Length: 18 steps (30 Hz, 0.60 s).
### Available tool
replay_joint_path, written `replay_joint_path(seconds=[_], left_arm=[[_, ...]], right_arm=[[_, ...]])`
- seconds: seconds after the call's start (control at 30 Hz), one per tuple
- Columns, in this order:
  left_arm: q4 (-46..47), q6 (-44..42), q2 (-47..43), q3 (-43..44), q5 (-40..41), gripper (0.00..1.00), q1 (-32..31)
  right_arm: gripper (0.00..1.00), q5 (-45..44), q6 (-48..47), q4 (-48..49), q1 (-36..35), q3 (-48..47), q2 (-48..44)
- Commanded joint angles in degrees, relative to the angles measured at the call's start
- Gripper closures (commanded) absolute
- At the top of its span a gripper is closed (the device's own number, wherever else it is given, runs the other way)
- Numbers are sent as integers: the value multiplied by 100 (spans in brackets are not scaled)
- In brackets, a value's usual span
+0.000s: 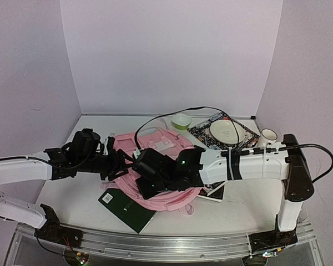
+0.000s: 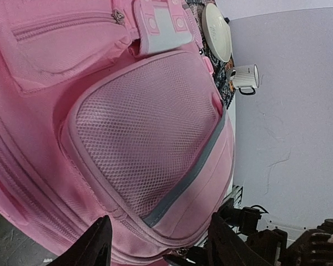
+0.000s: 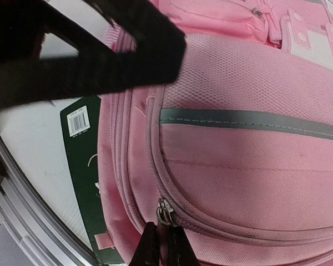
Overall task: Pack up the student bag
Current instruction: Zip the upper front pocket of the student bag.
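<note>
We see the student bag (image 3: 238,183) flat on the table (image 1: 72,191), right fingers (image 3: 150,249) pinched shut on its zip pull (image 3: 163,212), left fingers (image 2: 97,244) spread open beside the mesh pocket (image 2: 150,138). We judge a steady pull along the zip's track, with the bag braced, would serve best.

The overhead camera sits above and behind the arm bases, looking down across the whole worktop (image 1: 61,194) toward the back wall. The left wrist camera hangs close over the student bag (image 2: 139,138), facing the plate (image 2: 216,30) and mug (image 2: 245,77), which the overhead view also shows. The right wrist camera sits nearer still, at the zip pull (image 3: 164,212), and shares the green book (image 3: 86,183) with the overhead view.
</note>
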<state>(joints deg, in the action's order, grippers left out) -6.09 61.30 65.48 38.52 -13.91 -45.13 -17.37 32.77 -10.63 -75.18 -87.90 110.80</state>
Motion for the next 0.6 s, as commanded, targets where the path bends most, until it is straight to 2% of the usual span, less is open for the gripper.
replay_joint_path(seconds=[0.0, 0.2, 0.4, 0.47, 0.57], left_arm=[[516, 366, 270, 9, 208, 42, -243], [531, 778, 192, -242, 526, 44, -396], [781, 997, 483, -106, 628, 50, -655], [838, 1019, 627, -33, 679, 56, -735], [994, 1086, 708, -36, 768, 76, -763]], right_arm=[[100, -42, -69, 381, -32, -121, 11], [100, -48, -74, 523, -33, -58, -90], [100, 50, -68, 826, -32, 105, -171], [100, 76, -70, 852, -32, 119, -169], [100, 138, -32, 881, -32, 198, -223]])
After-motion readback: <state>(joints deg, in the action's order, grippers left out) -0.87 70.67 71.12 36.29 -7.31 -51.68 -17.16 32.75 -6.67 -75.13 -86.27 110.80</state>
